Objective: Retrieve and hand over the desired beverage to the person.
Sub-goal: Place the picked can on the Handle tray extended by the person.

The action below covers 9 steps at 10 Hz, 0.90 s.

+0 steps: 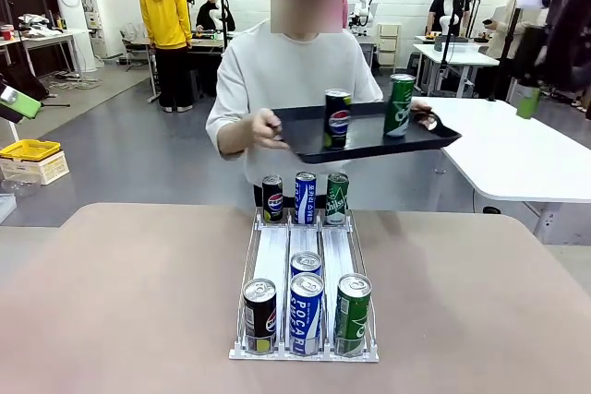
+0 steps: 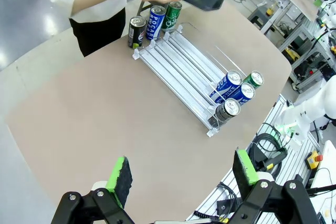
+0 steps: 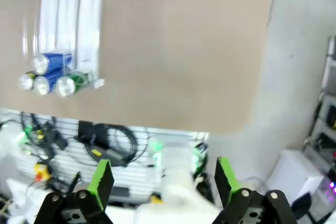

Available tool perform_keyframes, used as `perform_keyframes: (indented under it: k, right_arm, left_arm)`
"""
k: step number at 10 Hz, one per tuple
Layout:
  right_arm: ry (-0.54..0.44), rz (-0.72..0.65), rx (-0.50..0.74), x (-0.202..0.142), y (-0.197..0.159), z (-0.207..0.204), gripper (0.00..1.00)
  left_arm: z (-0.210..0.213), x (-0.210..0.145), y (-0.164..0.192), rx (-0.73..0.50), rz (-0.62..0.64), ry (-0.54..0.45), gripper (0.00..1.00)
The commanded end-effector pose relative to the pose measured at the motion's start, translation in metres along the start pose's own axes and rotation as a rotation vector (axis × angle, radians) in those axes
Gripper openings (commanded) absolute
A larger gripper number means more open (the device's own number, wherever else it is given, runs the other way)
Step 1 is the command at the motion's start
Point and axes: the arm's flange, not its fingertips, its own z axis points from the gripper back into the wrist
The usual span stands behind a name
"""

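Left gripper (image 2: 181, 174) and right gripper (image 3: 160, 179), jaws wide and empty, at lower frame; can rack (image 1: 305, 269) centre. Risk: choosing wrong; the person (image 1: 286, 89) signals no beverage.

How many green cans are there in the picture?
3: one on the tray the person holds, one at the rack's far end, one at its near end. None seems hidden.

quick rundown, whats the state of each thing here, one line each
left hand: open, holding nothing, above the table
right hand: open, holding nothing
tray: held up by the person, off the table
cans on tray: two, upright
rack: flat on table
cans in rack: four, all upright
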Motion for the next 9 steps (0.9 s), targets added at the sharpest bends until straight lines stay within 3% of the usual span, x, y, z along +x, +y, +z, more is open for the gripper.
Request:
perform_keyframes:
  k: [1,4,9]
  right_arm:
    - [-0.094,0.090,-0.037,0.009,-0.014,-0.014,1.00]
    - [-0.089,0.134,-0.033,0.023,-0.019,-0.027,1.00]
    - [-0.085,0.098,-0.040,0.019,-0.018,-0.014,1.00]
  left_arm:
    - [0.001,0.001,-0.001,-0.007,0.002,0.008,1.00]
    - [0.001,0.001,-0.001,-0.007,0.002,0.008,1.00]
    - [0.001,0.001,-0.001,-0.007,0.002,0.008,1.00]
